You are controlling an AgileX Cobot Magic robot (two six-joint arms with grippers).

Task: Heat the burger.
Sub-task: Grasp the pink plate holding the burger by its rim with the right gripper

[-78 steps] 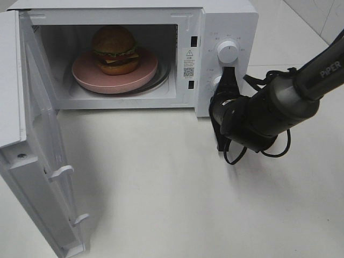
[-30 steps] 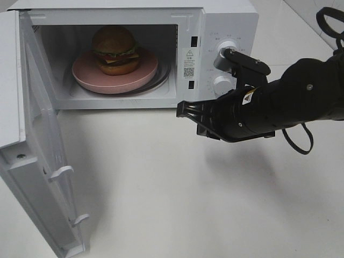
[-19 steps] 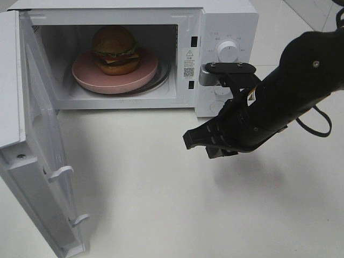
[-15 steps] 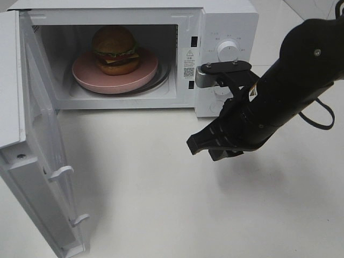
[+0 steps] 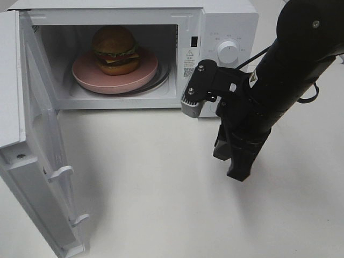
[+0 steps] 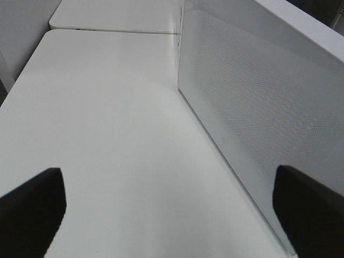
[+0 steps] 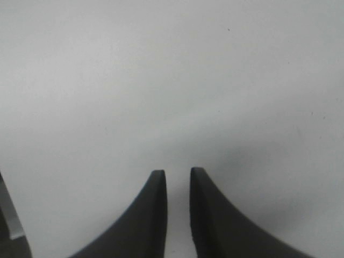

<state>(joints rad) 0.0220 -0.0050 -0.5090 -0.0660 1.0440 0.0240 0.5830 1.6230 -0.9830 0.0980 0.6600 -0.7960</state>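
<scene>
Two grippers are yours to mind, and only one shows from above. Nearest you, at 7 o'clock in the high view, the door (image 5: pixel 43 156) hangs wide open, swung toward you. Your left gripper (image 6: pixel 166 199) sits beside that door with its fingers spread wide and nothing between them; the high camera does not show it.

Toward 4 o'clock, your right gripper (image 5: pixel 239 164) now points straight down at the bare table (image 5: pixel 150 204). A second ago it lay level in front of the control panel, reaching toward 9 o'clock; before that it was up against the lower knob. So it has left the controls and swung down and away. Its fingers (image 7: pixel 156 215) stand a narrow slit apart and hold nothing.

Farther back, at 11 o'clock, the burger (image 5: pixel 114 49) sits on the pink plate (image 5: pixel 86 75) inside the microwave (image 5: pixel 226 16), unmoved through all of this. The upper knob (image 5: pixel 228 52) shows at 1 o'clock; the arm hides the lower one.

My reading: loading is done, and the door must be shut before heating can start. Neither gripper is on it yet.
</scene>
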